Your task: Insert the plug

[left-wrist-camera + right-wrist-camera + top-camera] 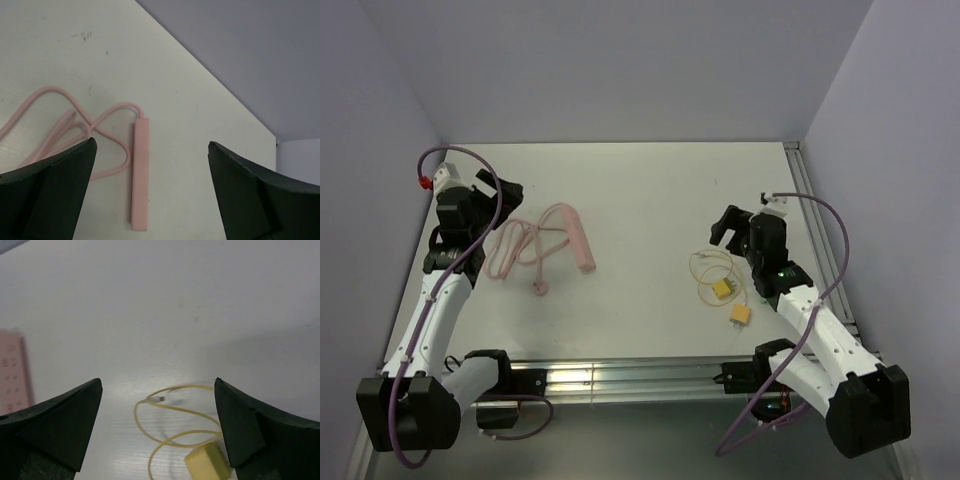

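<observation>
A pink power strip (582,245) lies left of centre with its pink cable (520,248) coiled beside it, and the cable's plug end (540,290) rests nearer the front. In the left wrist view the strip (140,175) lies between and below the fingers. My left gripper (508,193) (151,142) is open and empty above it. A yellow charger block (722,289) and a second yellow block (741,314) lie right of centre with a thin yellow cable (705,268). My right gripper (723,230) (157,381) is open and empty above the cable loop (170,415) and the block (207,465).
The white table (640,190) is walled at the back and sides. A metal rail (620,378) runs along the near edge between the arm bases. The pink strip's socket face shows at the left edge of the right wrist view (12,372).
</observation>
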Tool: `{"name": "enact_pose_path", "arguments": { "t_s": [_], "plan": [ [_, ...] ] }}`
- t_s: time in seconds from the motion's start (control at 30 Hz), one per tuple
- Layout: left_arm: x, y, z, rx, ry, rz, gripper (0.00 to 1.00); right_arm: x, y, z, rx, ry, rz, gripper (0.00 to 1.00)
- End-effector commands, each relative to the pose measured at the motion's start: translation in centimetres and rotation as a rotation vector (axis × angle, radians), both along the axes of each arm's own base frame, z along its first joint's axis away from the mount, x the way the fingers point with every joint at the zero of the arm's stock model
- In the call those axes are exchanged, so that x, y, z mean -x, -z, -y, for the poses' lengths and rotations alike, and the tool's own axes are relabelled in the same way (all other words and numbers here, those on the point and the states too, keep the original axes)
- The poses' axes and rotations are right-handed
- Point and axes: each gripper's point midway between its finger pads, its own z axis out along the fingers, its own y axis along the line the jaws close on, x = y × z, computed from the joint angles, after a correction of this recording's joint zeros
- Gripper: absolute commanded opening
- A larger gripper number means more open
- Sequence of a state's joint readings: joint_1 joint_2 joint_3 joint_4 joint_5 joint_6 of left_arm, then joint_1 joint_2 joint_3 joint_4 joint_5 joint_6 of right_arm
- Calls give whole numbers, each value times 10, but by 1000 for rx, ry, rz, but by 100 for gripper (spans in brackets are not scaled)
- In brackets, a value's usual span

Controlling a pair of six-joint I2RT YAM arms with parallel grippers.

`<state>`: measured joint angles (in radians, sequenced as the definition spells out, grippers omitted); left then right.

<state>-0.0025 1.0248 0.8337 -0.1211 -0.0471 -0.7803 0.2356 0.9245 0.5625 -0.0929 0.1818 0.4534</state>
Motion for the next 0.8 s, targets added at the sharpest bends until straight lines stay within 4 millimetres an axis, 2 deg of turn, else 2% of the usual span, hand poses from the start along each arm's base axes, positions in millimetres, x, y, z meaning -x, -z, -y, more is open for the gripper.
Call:
{"name": "enact_pose_path", "arguments": {
  "t_s": [0.0, 0.03, 0.07, 0.1, 0.13, 0.17, 0.23, 0.27, 0.33, 0.37, 0.5, 0.53, 0.57, 0.6, 0.77],
  "plan": [
    [11, -6, 22, 30, 124, 16, 100, -5, -51, -71, -102, -355, 168, 100],
    [13, -5, 26, 34, 150, 12, 100, 1, -57, -100, -121, -454, 178, 100],
    [15, -5, 27, 34, 155, 4, 99, 1, -50, -122, -133, -529, 141, 100],
    [17, -4, 28, 36, 163, -5, 99, -1, -69, -147, -147, -606, 154, 100],
    [20, -5, 33, 43, 188, -11, 99, -1, -71, -165, -145, -649, 135, 100],
    [23, -5, 35, 49, 199, -14, 100, 0, -74, -202, -141, -728, 112, 100],
    [30, -10, 41, 60, 234, -9, 99, 0, -72, -233, -141, -778, 82, 100],
    [33, -10, 42, 54, 247, -6, 99, -5, -68, -255, -143, -810, 60, 100],
    [39, -18, 42, 44, 250, 9, 99, -9, -60, -275, -161, -853, 18, 100],
    [43, -17, 41, 37, 250, 0, 99, -18, -52, -289, -166, -870, -7, 100],
    [55, -23, 40, 0, 261, 13, 99, -27, -30, -331, -183, -948, -83, 100],
    [58, -26, 41, -2, 264, 25, 99, -31, -8, -340, -172, -947, -130, 100],
    [60, -27, 40, -6, 266, 27, 98, -36, -13, -348, -177, -952, -131, 100],
    [62, -28, 41, -7, 267, 32, 98, -37, -10, -356, -184, -966, -139, 100],
    [66, -30, 46, 3, 297, 41, 98, -47, 21, -387, -188, -991, -211, 99]
  ]
}}
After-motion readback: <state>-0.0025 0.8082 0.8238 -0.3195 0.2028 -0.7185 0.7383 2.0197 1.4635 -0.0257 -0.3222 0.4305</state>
